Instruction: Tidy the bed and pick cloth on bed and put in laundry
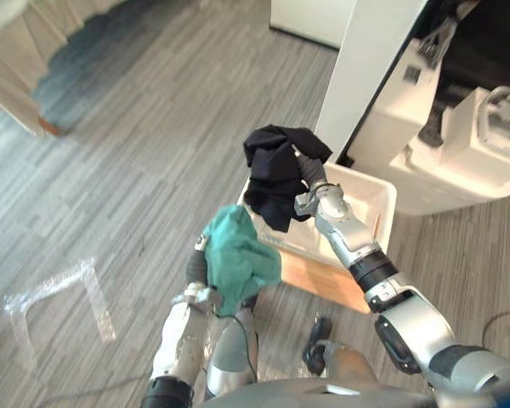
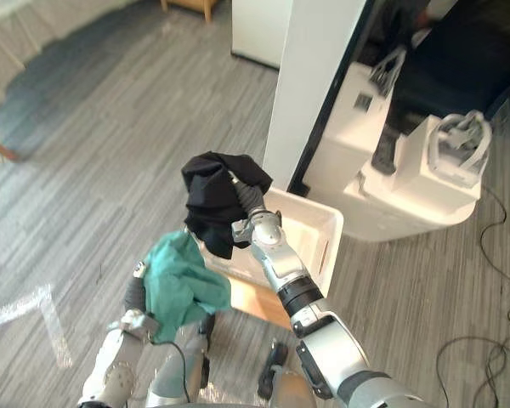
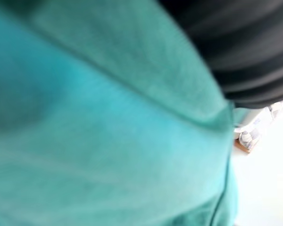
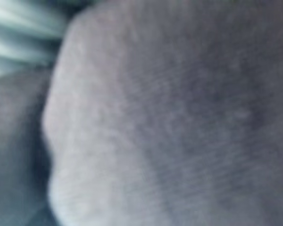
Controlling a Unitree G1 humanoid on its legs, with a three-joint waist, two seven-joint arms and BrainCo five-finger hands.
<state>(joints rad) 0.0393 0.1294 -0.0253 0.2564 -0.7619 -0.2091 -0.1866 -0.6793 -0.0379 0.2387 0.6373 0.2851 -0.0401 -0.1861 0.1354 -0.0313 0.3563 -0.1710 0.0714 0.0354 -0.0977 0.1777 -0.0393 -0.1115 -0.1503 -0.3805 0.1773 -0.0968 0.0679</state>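
2 cloths are shown. A black cloth [image 1: 276,174] hangs bunched over the right hand [image 1: 312,172], with a white basket [image 1: 372,202] directly below that hand. A green cloth [image 1: 238,255] drapes the left hand [image 1: 196,269], and the basket is just beyond it. Each hand is buried in its cloth, and it is clamped on the cloth. A wooden board [image 1: 314,276] lies under the basket.
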